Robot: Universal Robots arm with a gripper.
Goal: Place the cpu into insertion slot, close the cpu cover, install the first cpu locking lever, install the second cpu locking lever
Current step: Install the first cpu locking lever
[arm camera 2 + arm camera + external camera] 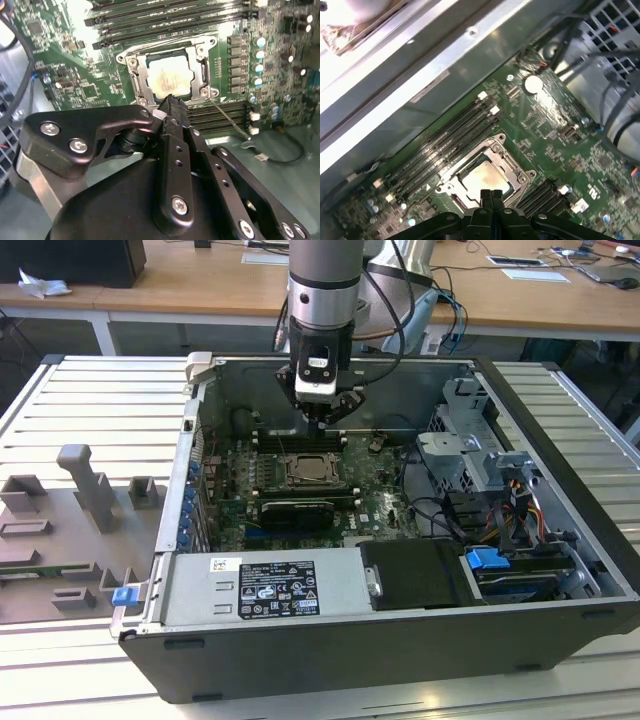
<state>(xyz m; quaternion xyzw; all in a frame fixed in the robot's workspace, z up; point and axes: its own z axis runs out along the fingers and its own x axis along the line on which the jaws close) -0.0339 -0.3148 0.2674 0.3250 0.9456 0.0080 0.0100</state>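
A slatted metal desk (60, 400) carries an open black computer case (330, 640), with a grey moulded fixture block (70, 520) lying beside it on the exterior view's left. The robot arm (322, 290) comes down into the case from above, near its far wall. A green motherboard (380, 500) covers the case floor, and a grey power supply box (265, 587) sits along the near wall. Long narrow black memory slots (160, 22) run in rows on two opposite sides of the insertion slot (290, 472), which lies about midway across the board. The cpu cover (141, 82) lies flat over the slot, and in both wrist views its silvery frame (512, 162) rings the chip. The cpu (169, 80) is seated in the slot, with its pale metal top (485, 176) showing through the cut-out. A thin metal lever rod (227, 116) angles away from one corner of the socket and crosses the neighbouring memory slots. The claw (324, 418) hangs above the board, just beyond the socket's far edge in the exterior view. Its fingers are pressed together and grip nothing. In both wrist views the joined tips (170, 101) point at the nearest edge of the cover (491, 194); whether they touch it cannot be told
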